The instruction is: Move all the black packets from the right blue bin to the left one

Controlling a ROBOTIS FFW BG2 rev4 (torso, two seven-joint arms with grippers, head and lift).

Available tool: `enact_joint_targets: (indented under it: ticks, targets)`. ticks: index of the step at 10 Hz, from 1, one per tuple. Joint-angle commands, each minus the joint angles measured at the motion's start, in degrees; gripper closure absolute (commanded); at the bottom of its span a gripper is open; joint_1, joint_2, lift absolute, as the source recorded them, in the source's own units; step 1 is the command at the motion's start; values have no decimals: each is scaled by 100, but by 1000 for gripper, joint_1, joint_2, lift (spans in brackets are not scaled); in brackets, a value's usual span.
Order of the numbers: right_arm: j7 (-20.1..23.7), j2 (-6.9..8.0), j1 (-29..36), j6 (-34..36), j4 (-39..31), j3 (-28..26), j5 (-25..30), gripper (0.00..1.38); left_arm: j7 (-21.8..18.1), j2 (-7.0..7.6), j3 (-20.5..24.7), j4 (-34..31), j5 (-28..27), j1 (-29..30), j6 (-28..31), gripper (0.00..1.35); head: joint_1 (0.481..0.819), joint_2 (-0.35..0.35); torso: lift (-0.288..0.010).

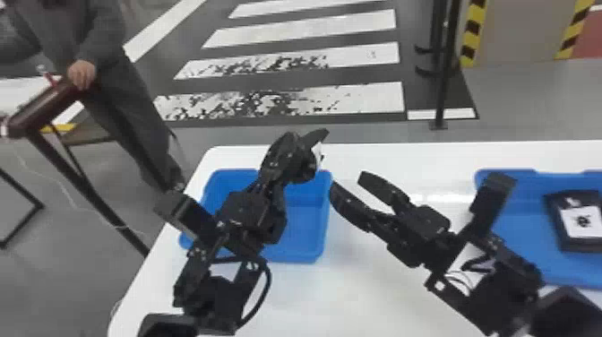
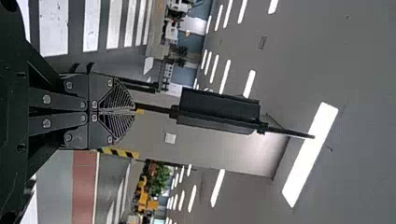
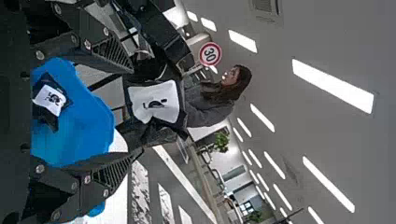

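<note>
Floor (image 1: 385, 132): grey, marked with broad white stripes, lying beyond the work area. Tabletop (image 1: 394, 291): white, rounded at the far left corner, carrying both containers.

Right blue bin (image 1: 515, 224): stands toward the right end, running past the head view's right edge. Visible contents are one black packet (image 1: 582, 222), white label facing up. The right arm partly covers the bin's near left portion.

Left blue bin (image 1: 307, 224): the smaller-looking container, well apart from the other, its near left part covered by the left arm. The right wrist view shows a second packet (image 3: 49, 99) inside, black, white label uppermost.

Left pincer (image 1: 309, 150): raised above the far side of the left bin. In the left wrist view its fingers are drawn together. Held at it, in the air, is a third packet (image 3: 156, 102), black with a creased white label; the exact line of grip is hidden.

Right pincer (image 1: 348, 183): wide open, nothing held, positioned between the bins just beside the left one, its fingertips directed toward the third packet and apart from it.
</note>
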Motion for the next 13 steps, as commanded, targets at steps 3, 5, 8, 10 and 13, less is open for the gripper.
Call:
enact_joint_targets:
  ticks: [3,5,8,10,13]
  targets:
    - [8,-1,52,357,-41,-97,-272,487,226,-20,566,916,-621,-323,-523,1211,695,340,-140]
    - [52,-1,137,442,-69,-382,-226,496,322,-46,668,1520,-370,-337,-594,1122,695,350,-140]
    - [52,78,657,1440,-814,-1936,974,214,331,-64,543,1577,-336,-182,-1212,62,695,335,-140]
    - [43,281,1023,2509,-1546,-3582,2128,88,252,-64,246,1562,98,71,-1789,150,695,262,-140]
    - [-203,360,1473,3072,-1813,-4656,2985,125,111,-99,-40,887,156,591,-1676,156,695,22,-140]
